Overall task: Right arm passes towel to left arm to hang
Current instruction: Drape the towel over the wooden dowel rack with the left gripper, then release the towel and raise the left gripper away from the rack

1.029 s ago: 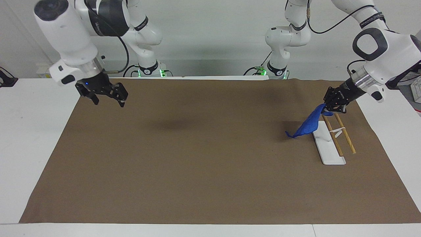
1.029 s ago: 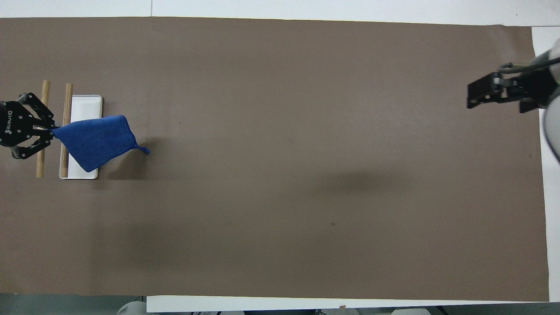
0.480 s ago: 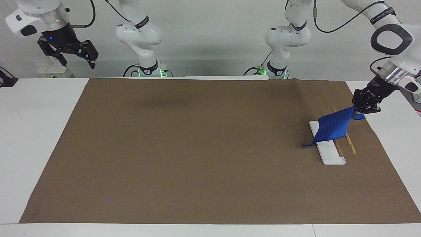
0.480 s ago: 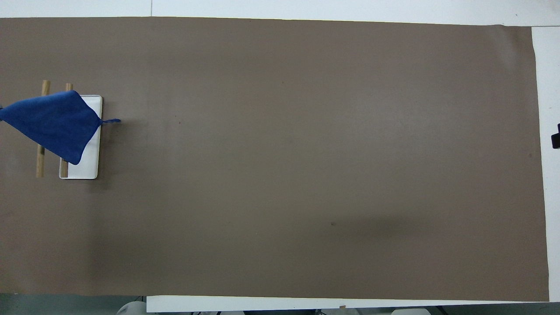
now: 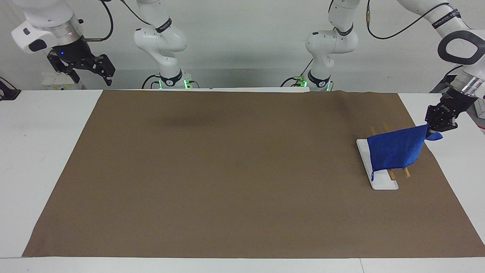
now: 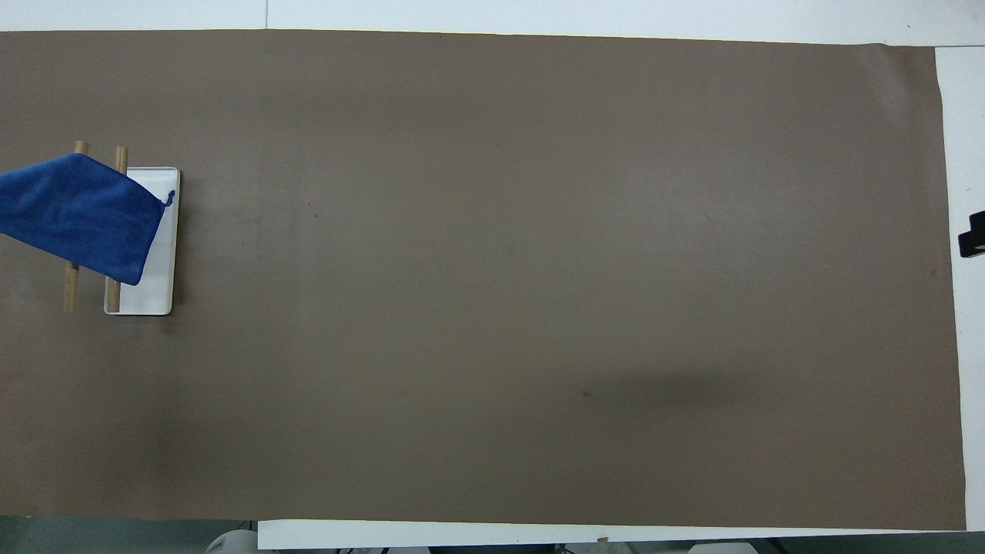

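The blue towel (image 5: 396, 153) hangs by one corner from my left gripper (image 5: 435, 127), which is shut on it over the mat's edge at the left arm's end of the table. The towel spreads across two wooden rods (image 5: 406, 172) and part of the white tray (image 5: 380, 182) that carries them; whether it rests on the rods I cannot tell. Its loop dangles over the tray. In the overhead view the towel (image 6: 77, 215) covers the rods (image 6: 71, 286) and the tray (image 6: 150, 288), and the left gripper is out of view. My right gripper (image 5: 93, 74) is open and empty, raised high at the right arm's end.
A brown mat (image 5: 227, 170) covers most of the white table (image 5: 38, 151). Only a black tip of the right gripper (image 6: 973, 235) shows at the edge of the overhead view.
My left gripper has drawn the towel outward across the rods toward the left arm's end. My right gripper has risen from over the mat and pulled back to its own end.
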`<state>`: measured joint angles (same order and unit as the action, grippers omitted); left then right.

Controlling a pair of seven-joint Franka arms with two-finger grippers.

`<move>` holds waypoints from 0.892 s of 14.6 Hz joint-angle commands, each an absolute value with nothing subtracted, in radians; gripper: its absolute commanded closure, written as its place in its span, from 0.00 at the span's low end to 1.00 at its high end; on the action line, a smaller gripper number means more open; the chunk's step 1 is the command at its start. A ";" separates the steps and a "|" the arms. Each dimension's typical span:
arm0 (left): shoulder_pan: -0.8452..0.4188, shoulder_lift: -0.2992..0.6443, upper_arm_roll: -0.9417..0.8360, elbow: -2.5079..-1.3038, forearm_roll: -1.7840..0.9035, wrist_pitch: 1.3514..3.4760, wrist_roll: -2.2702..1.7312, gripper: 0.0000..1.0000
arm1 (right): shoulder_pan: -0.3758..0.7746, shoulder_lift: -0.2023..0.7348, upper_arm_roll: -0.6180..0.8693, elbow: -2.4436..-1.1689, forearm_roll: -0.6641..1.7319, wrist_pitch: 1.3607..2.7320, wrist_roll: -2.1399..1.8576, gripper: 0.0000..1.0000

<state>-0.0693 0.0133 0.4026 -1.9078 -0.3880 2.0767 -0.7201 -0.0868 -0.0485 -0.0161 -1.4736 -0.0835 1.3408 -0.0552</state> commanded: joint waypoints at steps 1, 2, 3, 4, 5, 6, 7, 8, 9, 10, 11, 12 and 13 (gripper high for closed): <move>-0.074 0.020 0.407 -1.928 -0.376 2.109 -0.672 1.00 | -0.084 -0.072 -0.023 -1.517 -0.055 1.362 -0.077 0.00; -0.075 0.020 0.407 -1.940 -0.377 2.111 -0.672 1.00 | -0.084 -0.074 -0.021 -1.519 -0.055 1.362 -0.077 0.00; -0.075 0.021 0.405 -1.948 -0.376 2.112 -0.670 1.00 | -0.086 -0.074 -0.021 -1.519 -0.054 1.362 -0.077 0.00; -0.075 0.023 0.405 -1.954 -0.376 2.115 -0.669 1.00 | -0.087 -0.074 -0.021 -1.519 -0.054 1.362 -0.077 0.00; -0.075 0.023 0.405 -1.966 -0.376 2.123 -0.663 1.00 | -0.089 -0.075 -0.021 -1.520 -0.052 1.362 -0.077 0.00; -0.075 0.023 0.405 -1.971 -0.376 2.135 -0.647 1.00 | -0.086 -0.078 -0.021 -1.529 -0.052 1.361 -0.077 0.00; -0.075 0.025 0.406 -1.971 -0.376 2.137 -0.623 1.00 | -0.083 -0.080 -0.020 -1.534 -0.051 1.361 -0.077 0.00; -0.075 0.025 0.407 -1.971 -0.376 2.137 -0.594 1.00 | -0.083 -0.080 -0.020 -1.534 -0.051 1.362 -0.077 0.00; -0.075 0.025 0.407 -1.974 -0.356 2.132 -0.533 0.98 | -0.084 -0.080 -0.020 -1.534 -0.051 1.365 -0.077 0.00; -0.075 0.025 0.405 -1.974 -0.304 2.128 -0.464 0.91 | -0.087 -0.080 -0.020 -1.534 -0.051 1.365 -0.077 0.00; -0.075 0.025 0.405 -1.974 -0.267 2.125 -0.431 0.83 | -0.090 -0.080 -0.020 -1.535 -0.051 1.367 -0.078 0.00; -0.077 0.025 0.403 -1.973 -0.258 2.125 -0.423 0.61 | -0.092 -0.080 -0.020 -1.536 -0.051 1.368 -0.078 0.00; -0.077 0.025 0.402 -1.974 -0.252 2.126 -0.417 0.22 | -0.091 -0.080 -0.021 -1.536 -0.051 1.370 -0.077 0.00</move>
